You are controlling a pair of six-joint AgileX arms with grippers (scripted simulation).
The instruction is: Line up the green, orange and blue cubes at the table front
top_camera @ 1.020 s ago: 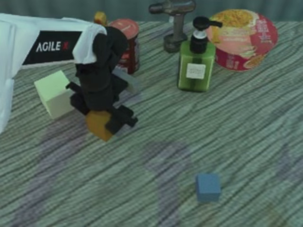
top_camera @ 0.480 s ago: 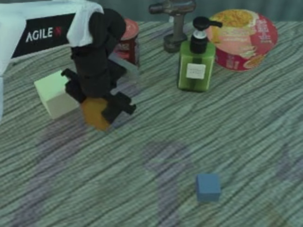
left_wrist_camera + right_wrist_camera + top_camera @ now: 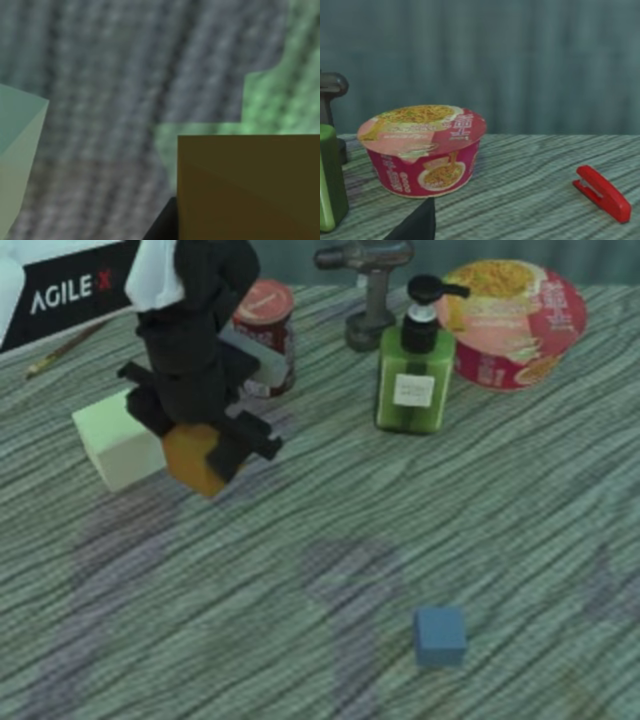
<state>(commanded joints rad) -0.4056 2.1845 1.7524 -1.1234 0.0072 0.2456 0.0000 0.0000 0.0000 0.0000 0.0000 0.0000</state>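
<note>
Orange cube clamped between left gripper fingers, apparently held just off the table; shadow underneath, so probably lifted, can't confirm clearance. Same cube fills the lower right of the left wrist view, with the green cube's pale corner off to one side.

Outward from jaws:
- Green cube immediately left of the held orange one, touching or nearly so in top view; can't tell which.
- Blue cube well apart, near edge, right of centre. Already about at the front.
- Far side clutter: red can, green pump bottle, noodle bowl, dark drill-like tool. None in the carry path.
- Right wrist view also shows a red stapler on the table, not seen from above.

Key relation: front row lies toward the near edge from the jaws, blue cube marking it down and to the right. Cubes have no long axis, so only face alignment matters. Left arm nearer both green and orange; right arm parked out of top view, only a dark finger tip visible in its own camera, jaw state can't tell.

Judgement: early, one cube in hand, green untouched. Risk: clipping green on departure.
</note>
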